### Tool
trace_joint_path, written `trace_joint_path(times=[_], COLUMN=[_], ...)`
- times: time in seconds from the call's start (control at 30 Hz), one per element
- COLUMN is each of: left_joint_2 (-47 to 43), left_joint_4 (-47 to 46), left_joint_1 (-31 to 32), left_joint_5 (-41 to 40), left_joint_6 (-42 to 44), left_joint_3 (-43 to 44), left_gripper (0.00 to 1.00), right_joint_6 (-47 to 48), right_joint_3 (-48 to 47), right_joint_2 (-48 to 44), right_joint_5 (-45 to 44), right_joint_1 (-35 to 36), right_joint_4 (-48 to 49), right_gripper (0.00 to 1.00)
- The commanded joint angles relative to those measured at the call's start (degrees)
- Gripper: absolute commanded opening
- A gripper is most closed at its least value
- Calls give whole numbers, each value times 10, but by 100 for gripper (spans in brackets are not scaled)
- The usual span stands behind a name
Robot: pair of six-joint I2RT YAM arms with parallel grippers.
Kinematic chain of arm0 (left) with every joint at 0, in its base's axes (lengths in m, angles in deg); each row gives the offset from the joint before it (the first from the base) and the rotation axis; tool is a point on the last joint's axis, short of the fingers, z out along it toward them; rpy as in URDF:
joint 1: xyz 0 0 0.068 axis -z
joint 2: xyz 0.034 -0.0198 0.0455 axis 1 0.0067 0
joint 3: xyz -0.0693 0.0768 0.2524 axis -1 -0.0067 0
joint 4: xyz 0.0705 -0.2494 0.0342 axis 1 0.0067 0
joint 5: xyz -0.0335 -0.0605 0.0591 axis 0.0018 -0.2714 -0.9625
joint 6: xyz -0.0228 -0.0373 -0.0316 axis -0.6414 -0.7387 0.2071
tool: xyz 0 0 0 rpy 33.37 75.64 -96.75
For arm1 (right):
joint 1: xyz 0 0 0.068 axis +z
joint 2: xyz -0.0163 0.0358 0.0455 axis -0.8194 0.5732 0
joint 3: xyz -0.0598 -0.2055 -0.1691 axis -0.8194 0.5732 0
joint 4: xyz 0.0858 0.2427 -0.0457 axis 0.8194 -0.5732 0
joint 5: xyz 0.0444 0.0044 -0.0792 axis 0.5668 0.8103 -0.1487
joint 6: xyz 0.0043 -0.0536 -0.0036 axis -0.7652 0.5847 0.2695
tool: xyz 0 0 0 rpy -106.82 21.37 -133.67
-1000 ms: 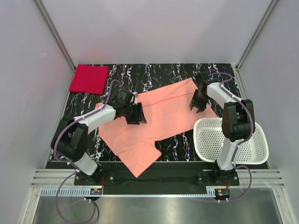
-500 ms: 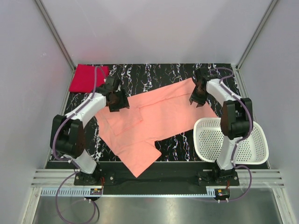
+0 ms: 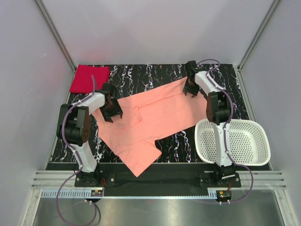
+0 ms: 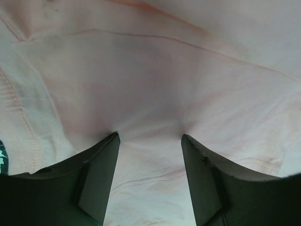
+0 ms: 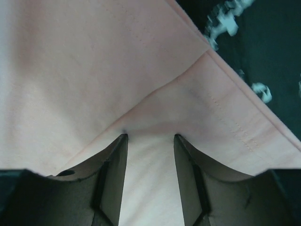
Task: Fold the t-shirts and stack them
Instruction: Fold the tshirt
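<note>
The salmon t-shirt (image 3: 160, 117) lies spread across the black marbled table (image 3: 155, 73), with a fold line down its left half and a sleeve hanging toward the near edge. My left gripper (image 3: 111, 109) is on its left edge. In the left wrist view (image 4: 149, 136) the jaws are apart and the tips press into the salmon cloth (image 4: 155, 70). My right gripper (image 3: 190, 89) is on the shirt's far right corner, jaws apart in the right wrist view (image 5: 149, 135), tips pressing the hemmed cloth (image 5: 84, 70). The red t-shirt (image 3: 89, 78) lies folded at the far left corner.
A white perforated basket (image 3: 256, 141) stands at the near right, partly over the table's right edge. Grey walls close in the table on the left, right and back. Bare marbled table (image 5: 263, 37) shows beside the shirt's hem.
My left gripper has moved a little further left on the shirt. My right gripper has moved up and left to the far corner. A fold now shows in the shirt.
</note>
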Motion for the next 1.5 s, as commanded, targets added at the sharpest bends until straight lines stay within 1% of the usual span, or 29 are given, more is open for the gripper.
trace_joint_path(times=[0.0, 0.07, 0.1, 0.2, 0.27, 0.33, 0.4, 0.47, 0.53, 0.6, 0.63, 0.7, 0.77, 0.8, 0.83, 0.87, 0.9, 0.93, 0.97, 1.0, 1.03, 1.07, 1.1, 1.13, 1.17, 1.23, 1.27, 1.33, 1.47], left_joint_2=[34, 34, 30, 22, 27, 10, -36, -71, -127, -183, -199, -237, -295, -315, -355, -373, -389, -406, -429, -440, -445, -443, -438, -430, -416, -366, -349, -304, -267], left_joint_4=[-17, -20, -29, -33, -13, -17, -17, -8, 10, 28, 38, 59, 71, 83, 90, 103, 109, 116, 123, 132, 136, 154, 160, 163, 165, 183, 194, 196, 178], left_joint_1=[-31, -33, -33, -33, -33, -32, -22, -1, 19, 55, 84, 114, 160, 178, 219, 242, 266, 320, 350, 381, 448, 482, 517, 580, 611, 682, 697, 727, 738], left_joint_5=[5, 6, 20, 13, 12, 11, -26, -63, -87, -111, -119, -127, -123, -120, -120, -120, -119, -122, -129, -131, -136, -154, -163, -168, -178, -188, -190, -185, -169], left_joint_6=[10, 23, 27, 32, 33, 32, 33, 37, 37, 34, 31, 19, 4, -15, -24, -49, -63, -80, -120, -140, -161, -210, -234, -253, -290, -326, -350, -365, -391], left_joint_3=[9, 17, 17, 28, 47, 46, 40, 35, 32, 20, 13, -13, -38, -69, -83, -98, -123, -136, -146, -165, -169, -172, -176, -176, -176, -163, -158, -149, -152], left_gripper=[63, 63, 64, 68, 68, 69, 71, 73, 74, 74, 74, 72, 66, 61, 61, 60, 58, 57, 56, 54, 53, 52, 52, 52, 52, 52, 52, 52, 53], right_joint_6=[28, 33, 35, 52, 60, 60, 63, 66, 60, 55, 54, 61, 71, 69, 66, 53, 45, 36, 25, 23, 24, 30, 31, 31, 31, 25, 24, 24, 27], right_joint_3=[-96, -163, -178, -182, -191, -184, -163, -146, -140, -123, -118, -106, -73, -53, 2, 37, 73, 140, 168, 189, 217, 227, 238, 258, 269, 298, 307, 326, 357], right_joint_2=[70, 106, 112, 108, 101, 84, 45, 0, -27, -65, -75, -96, -125, -139, -155, -193, -215, -257, -274, -289, -302, -323, -333, -343, -363, -394, -403, -431, -472], right_joint_5=[-6, 2, 4, 27, 40, 42, 39, 29, 28, 35, 38, 39, 31, 23, 25, 35, 71, 93, 110, 128, 128, 127, 129, 130, 131, 137, 144, 149, 148], right_joint_1=[8, 9, 9, 7, 6, 6, 6, 5, 0, -12, -15, -23, -24, -28, -33, -41, -66, -77, -89, -100, -101, -101, -102, -101, -102, -102, -101, -101, -102], right_joint_4=[-21, -43, -47, -31, -34, -35, -33, -35, -45, -48, -63, -84, -108, -111, -103, -90, -74, -37, -22, -6, -3, -3, -1, 0, 2, 8, 10, 10, 13], right_gripper=[51, 52, 52, 55, 56, 57, 60, 65, 71, 73, 74, 74, 75, 74, 75, 73, 72, 70, 69, 67, 67, 67, 67, 67, 67, 67, 66, 66, 66])
